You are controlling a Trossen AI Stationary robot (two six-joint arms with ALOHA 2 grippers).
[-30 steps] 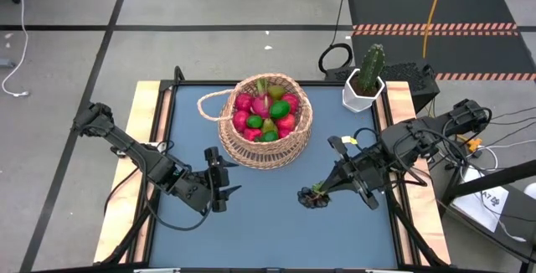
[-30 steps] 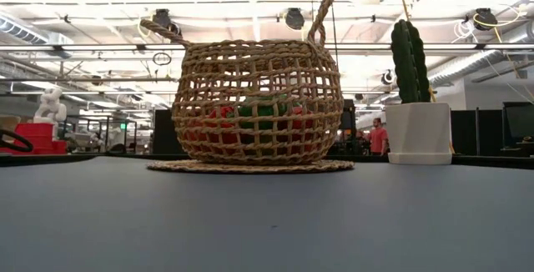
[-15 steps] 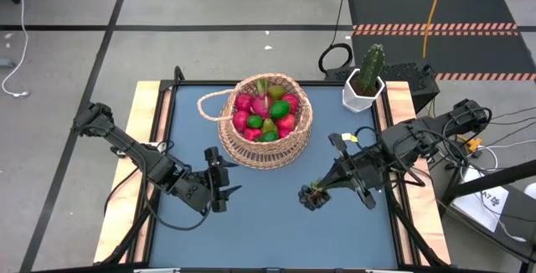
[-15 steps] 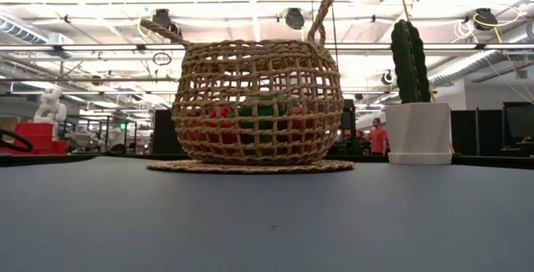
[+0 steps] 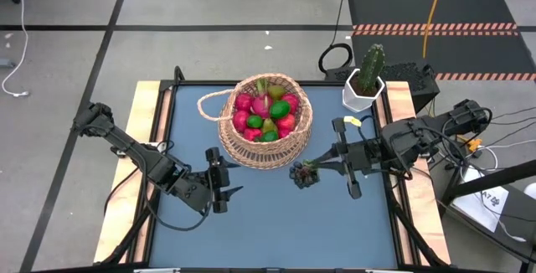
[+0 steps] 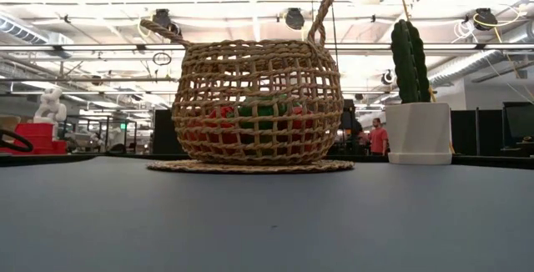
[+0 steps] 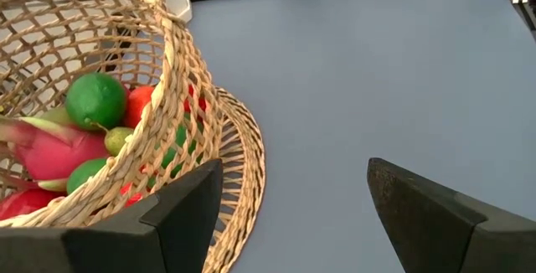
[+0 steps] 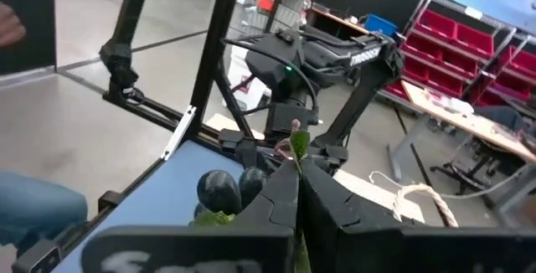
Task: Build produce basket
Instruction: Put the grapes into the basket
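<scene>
The right gripper [image 5: 308, 172] is pinched tight on the dark grape bunch [image 5: 301, 175], holding it just off the near-right side of the basket [image 5: 295, 139]. To do this well, I'd say it needs enough height to clear the woven rim, then a release over the fruit pile's middle so the grapes settle rather than roll out.

The basket sits at the far middle of the blue table [image 5: 268, 223], tan open weave on a flat woven base, its looped handle toward the left. Inside is the produce [image 5: 266, 112]: red apples, pink dragon fruit, limes, a pear.

The left gripper [image 5: 224, 188] waits near the basket's near-left side, fingers [image 7: 180, 214] spread wide, holding nothing.
</scene>
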